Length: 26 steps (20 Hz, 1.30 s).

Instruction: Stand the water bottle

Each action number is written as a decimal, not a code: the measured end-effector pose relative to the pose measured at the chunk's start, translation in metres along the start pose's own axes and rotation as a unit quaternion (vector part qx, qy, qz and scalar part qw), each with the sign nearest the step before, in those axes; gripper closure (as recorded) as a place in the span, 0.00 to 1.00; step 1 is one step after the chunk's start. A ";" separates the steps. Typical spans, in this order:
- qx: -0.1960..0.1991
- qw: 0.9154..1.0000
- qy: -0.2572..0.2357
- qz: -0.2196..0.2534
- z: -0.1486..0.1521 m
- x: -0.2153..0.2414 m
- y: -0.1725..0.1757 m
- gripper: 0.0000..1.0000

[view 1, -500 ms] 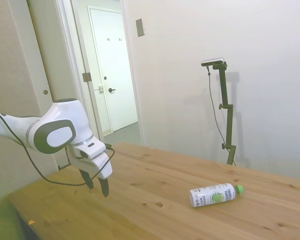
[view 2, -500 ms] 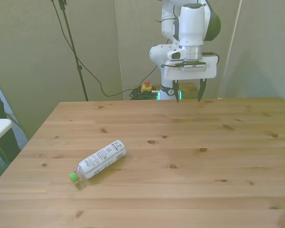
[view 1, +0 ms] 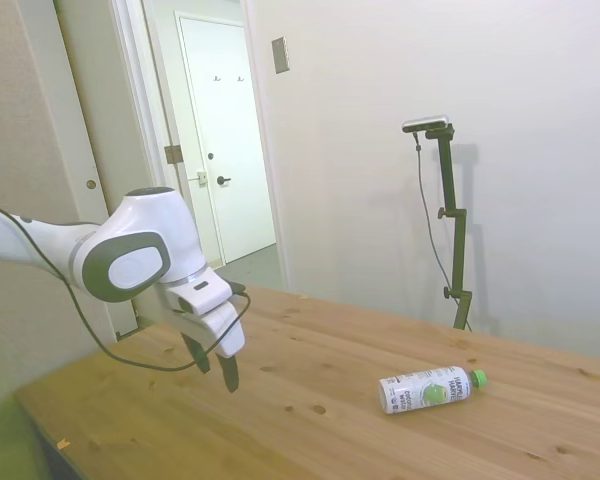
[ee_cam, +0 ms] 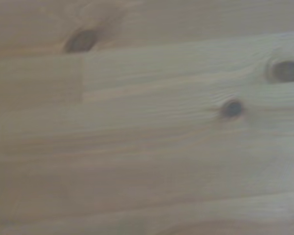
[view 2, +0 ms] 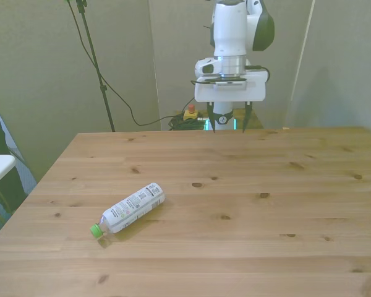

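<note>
Jaws: spread wide, nothing between them; both dark fingers point down at the wood.
Gripper (view 2: 229, 122): hangs above the far edge of the table, near its middle in the front view; well clear of the surface in the side view (view 1: 214, 367).
Fingers (view 2: 213, 121): two short dark prongs under a white flat housing, empty.
Arm (view 1: 130, 262): white with grey joint covers; reaches in low from the side view's left, wrist bent so the hand faces down. A black cable loops beneath it.
Wrist view: bare pine boards with dark knots (ee_cam: 231, 108), out of focus; no bottle in it, which fits a hand not yet over its target.
Table (view 2: 309, 204): pale knotty wood, planks running across the front view.
Water bottle (view 2: 132, 208): lying on its side on the table, toward the front view's left and nearer the camera than the gripper; well apart from the gripper. White label faces up.
Cap (view 2: 96, 231): bright green, at the end nearer the camera in the front view; the flat base points back toward the table's middle.
Same bottle, side view (view 1: 429, 389): at the right, cap end pointing right, green round mark on the label showing.
Step in hand (judgement): the approach; grasp not yet begun.
Why the open jaws (judgement): readied to straddle the bottle's body across its width.
Next move calls for (judgement): travel toward the bottle, descent, and a grip that allows tipping it onto its base.
Risk (judgement): a round body on smooth wood may roll if nudged by one finger.
</note>
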<state>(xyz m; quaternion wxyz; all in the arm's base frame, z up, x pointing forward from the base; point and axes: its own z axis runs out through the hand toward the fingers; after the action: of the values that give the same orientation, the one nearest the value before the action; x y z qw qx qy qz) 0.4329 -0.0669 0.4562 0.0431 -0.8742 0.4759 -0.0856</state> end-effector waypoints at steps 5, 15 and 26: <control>0.006 0.997 0.020 0.071 -0.010 0.092 0.005 0.00; -0.011 0.987 0.053 0.152 0.007 0.186 -0.028 0.00; -0.021 0.961 0.131 0.244 0.048 0.316 -0.041 0.00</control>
<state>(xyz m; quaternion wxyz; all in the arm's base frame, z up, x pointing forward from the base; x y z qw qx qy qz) 0.6440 -0.3100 0.4501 -0.0183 -0.7137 0.6776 -0.1764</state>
